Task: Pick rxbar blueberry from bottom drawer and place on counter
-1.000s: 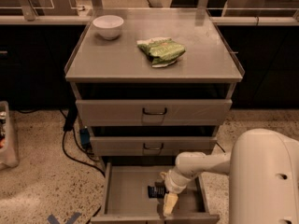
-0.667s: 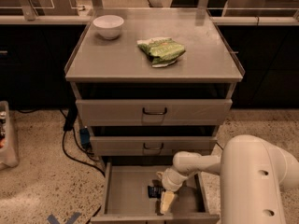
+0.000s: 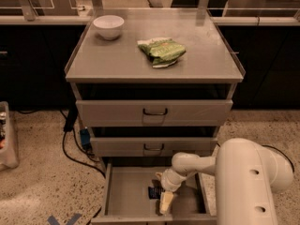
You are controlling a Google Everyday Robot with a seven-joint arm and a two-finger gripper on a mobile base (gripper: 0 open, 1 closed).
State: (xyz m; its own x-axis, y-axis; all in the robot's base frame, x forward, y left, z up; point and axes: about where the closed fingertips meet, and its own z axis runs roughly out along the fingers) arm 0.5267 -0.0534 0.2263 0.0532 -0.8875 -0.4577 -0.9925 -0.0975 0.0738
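- The claw (image 3: 165, 202) is hanging low inside the bottom drawer (image 3: 127, 191), near its front edge. It is sitting at the end of the pale arm (image 3: 199, 163), which is reaching in from the right. It is standing fully open, and nothing is showing as held in it.
- Over the last second the claw has been easing slightly lower and closer to the drawer's left side, only a small shift. The robot's rounded body has been edging leftward in the lower right corner.
- The rxbar blueberry (image 3: 153, 192) is lying flat on the drawer floor, in the same spot as a second ago. It is sitting just beside the claw, on the side facing the drawer's left wall as seen from the front, and a little farther back. The wrist is partly covering it, and whether the two are touching I cannot tell.
- Since the bar is not moving while the claw is, I am judging that the pick is not yet made. The claw seems to be settling in for the grasp.
- Farther out, the two upper drawers (image 3: 154, 112) are sitting shut. Above them the desk (image 3: 211, 64) is carrying a white bowl (image 3: 108, 26) at the back left and a green bag (image 3: 162, 50) near the middle.
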